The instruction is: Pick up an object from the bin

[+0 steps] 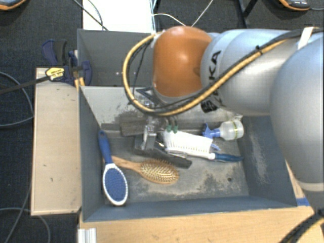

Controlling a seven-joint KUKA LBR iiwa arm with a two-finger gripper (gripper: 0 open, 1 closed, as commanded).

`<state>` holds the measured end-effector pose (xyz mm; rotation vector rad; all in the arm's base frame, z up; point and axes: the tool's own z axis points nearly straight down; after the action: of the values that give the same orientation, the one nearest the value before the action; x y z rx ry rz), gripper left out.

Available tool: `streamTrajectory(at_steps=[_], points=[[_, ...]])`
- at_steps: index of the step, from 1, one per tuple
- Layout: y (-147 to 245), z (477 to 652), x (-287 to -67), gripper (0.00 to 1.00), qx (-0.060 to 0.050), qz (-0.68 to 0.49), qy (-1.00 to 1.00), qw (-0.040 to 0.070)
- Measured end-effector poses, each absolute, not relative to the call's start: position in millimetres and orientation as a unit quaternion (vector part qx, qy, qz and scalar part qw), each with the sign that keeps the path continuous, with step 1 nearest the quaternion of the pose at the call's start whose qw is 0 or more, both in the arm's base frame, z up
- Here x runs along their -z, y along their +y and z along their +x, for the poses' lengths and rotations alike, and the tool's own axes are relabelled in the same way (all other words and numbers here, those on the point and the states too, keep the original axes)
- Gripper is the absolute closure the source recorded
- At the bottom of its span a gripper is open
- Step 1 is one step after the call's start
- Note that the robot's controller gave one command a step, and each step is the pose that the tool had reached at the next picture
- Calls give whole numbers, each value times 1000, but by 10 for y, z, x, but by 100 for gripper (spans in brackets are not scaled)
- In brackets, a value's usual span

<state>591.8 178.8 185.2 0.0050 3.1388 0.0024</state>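
Note:
My gripper [149, 136] reaches down below the orange wrist cover into the middle of the bin. It stands over a dark flat thing [163, 157] and right beside the left end of a white ribbed block [188, 144]. A wooden hairbrush [152, 170] lies just in front of it, bristles up. A dark grey block [128, 127] lies to the gripper's left, near the back wall. Whether anything is held is hidden by the gripper's body.
A blue and white oval brush [113, 178] lies along the bin's left side. A clear bottle with a blue nozzle [227, 130] rests at the back right, and a blue stick [226, 158] pokes out under the white block. The arm covers the bin's upper right.

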Motion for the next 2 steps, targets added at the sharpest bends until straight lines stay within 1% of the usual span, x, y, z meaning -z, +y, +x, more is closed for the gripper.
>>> streamTrajectory(at_steps=[1, 2], points=[[1863, 5811, -2709, 0, -3, 6, 1000, 7], [1611, 5594, -3371, 0, 0, 23, 1000, 2]])
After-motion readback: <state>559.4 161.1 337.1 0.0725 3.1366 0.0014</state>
